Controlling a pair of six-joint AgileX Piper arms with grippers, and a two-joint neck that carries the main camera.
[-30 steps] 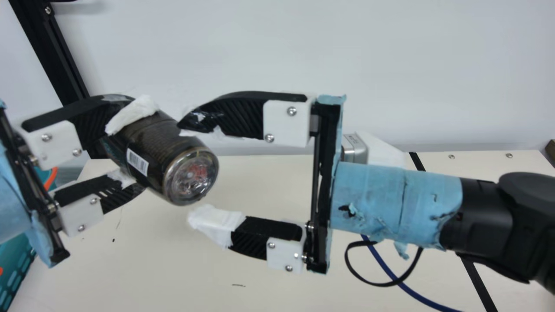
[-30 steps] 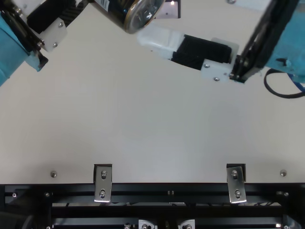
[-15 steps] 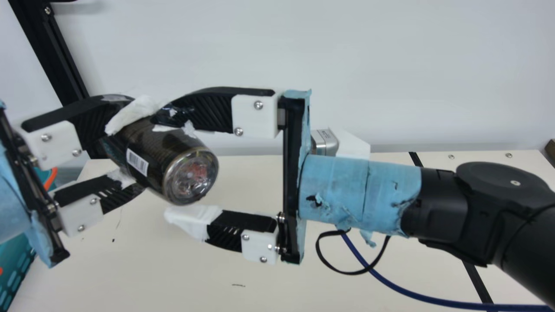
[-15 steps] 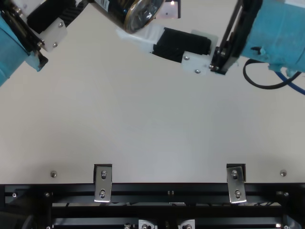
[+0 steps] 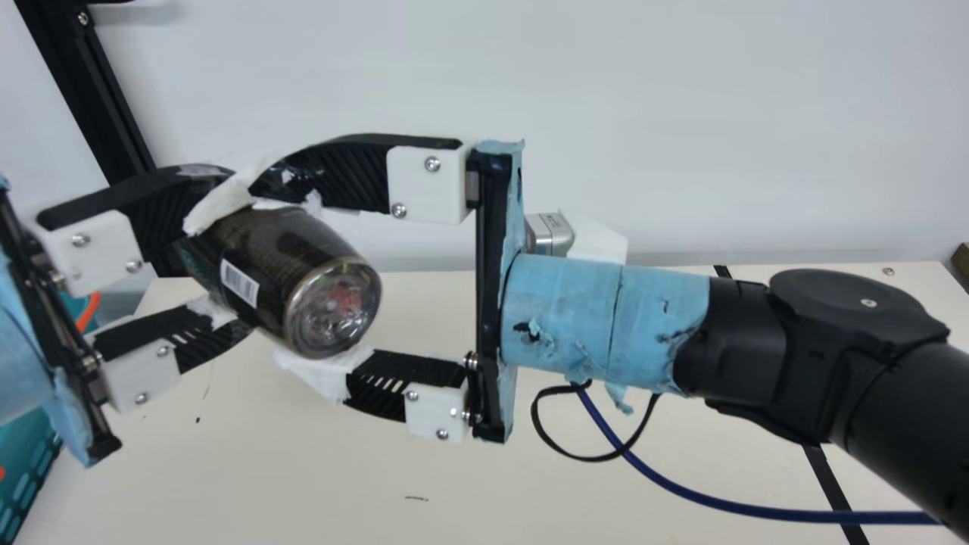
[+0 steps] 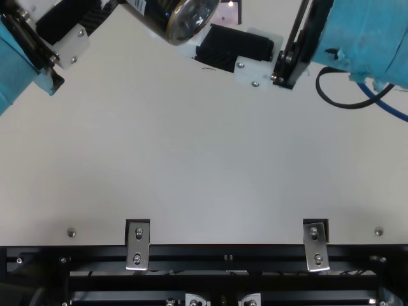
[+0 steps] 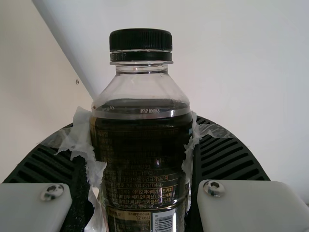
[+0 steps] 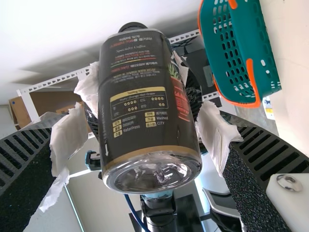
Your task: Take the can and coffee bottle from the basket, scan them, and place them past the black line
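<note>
the coffee bottle (image 5: pixel 276 246) is out of the basket (image 8: pixel 266 43), squeezed by the left jaws. the right jaws are apart around it. it must go past the black line (image 5: pixel 831 484). was it scanned, and is the can done? cannot tell. its dark label (image 8: pixel 137 77) has little words and a stripy barcode (image 5: pixel 240 283).

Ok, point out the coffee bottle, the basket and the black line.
Coffee bottle (image 7: pixel 140 154): left wrist view, on its label.
Basket (image 8: pixel 251 34): right wrist view, its perforated side.
Black line (image 5: pixel 830 484): main view, its near stretch.
</note>
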